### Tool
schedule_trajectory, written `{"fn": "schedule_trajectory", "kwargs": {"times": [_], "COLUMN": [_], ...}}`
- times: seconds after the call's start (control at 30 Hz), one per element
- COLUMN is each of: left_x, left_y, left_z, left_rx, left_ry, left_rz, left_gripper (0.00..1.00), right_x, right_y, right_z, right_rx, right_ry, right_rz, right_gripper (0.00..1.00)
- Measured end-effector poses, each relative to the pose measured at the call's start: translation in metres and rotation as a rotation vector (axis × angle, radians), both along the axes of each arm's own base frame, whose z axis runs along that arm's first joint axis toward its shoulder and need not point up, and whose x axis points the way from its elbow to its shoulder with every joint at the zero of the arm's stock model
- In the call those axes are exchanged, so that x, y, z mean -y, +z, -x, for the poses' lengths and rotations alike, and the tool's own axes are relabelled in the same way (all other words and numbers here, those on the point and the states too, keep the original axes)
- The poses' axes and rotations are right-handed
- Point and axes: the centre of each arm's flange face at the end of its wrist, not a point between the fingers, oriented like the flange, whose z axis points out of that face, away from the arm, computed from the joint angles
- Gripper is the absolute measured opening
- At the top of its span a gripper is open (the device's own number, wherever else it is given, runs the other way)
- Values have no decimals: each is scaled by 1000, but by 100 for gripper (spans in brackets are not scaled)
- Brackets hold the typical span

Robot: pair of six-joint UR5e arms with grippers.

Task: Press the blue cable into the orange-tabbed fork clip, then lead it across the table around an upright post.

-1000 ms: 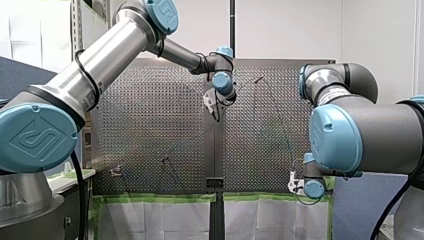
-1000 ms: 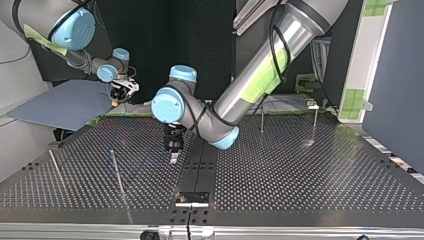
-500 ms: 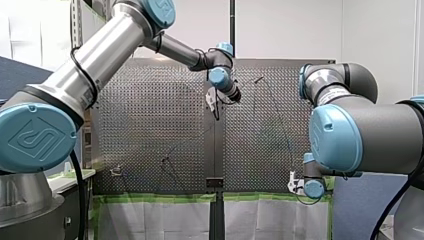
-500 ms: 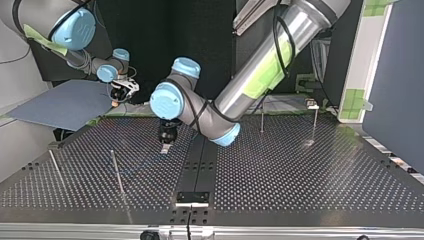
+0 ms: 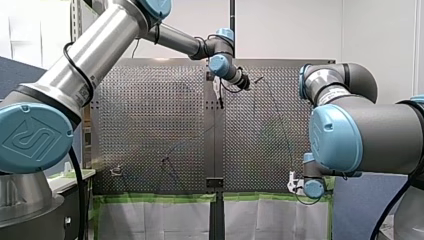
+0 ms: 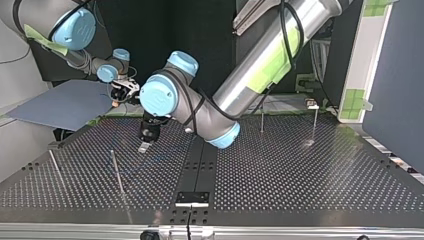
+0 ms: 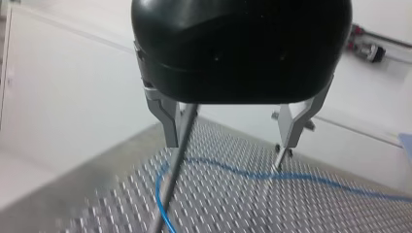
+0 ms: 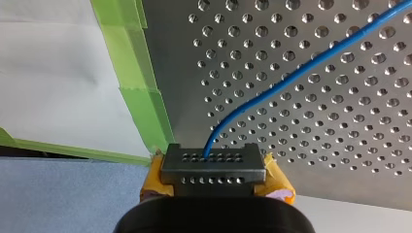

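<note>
Here, my left gripper (image 7: 228,145), black with slim metal fingers (image 7: 167,124) spread apart and empty, hovers close to a thin upright post (image 7: 171,184). The smooth blue cable (image 7: 291,175) bends on the perforated metal table (image 7: 233,208) by that post's foot. My right gripper (image 8: 214,167), well apart from the post, pinches the cable's end between yellow pads. This looks like the routing step. Next it probably needs to lower onto the cable and close.

Cannot follow the blue cable (image 8: 291,76) past the black block (image 8: 213,167) in the right wrist view (swallows the cable's end outright). Cannot see the foot of the blurred post (image 7: 170,184) in the left wrist view: cut off at the edge. Cannot name the small fixture (image 5: 116,171) at the front view's lower left, perhaps a clip, too small to tell.
</note>
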Motion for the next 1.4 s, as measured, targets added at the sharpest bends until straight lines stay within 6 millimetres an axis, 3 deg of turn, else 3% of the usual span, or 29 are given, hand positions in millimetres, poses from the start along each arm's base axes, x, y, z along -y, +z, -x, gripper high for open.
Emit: {"fn": "schedule_trajectory", "kwargs": {"times": [0.33,0.67,1.4], "left_x": [14,13,11], "left_y": [33,34,51], "left_z": [8,10,4], "left_rx": [92,123,152], "left_ry": [-66,-56,-52], "left_rz": [-45,-114,-95], "left_gripper": [100,100,100], "right_x": [0,-1,-1], "right_y": [0,0,0], "right_z": [-1,-2,-2], "right_rx": [5,6,5], "right_ry": [3,6,6], "right_rz": [-1,-3,-5], "right_gripper": [0,0,0]}}
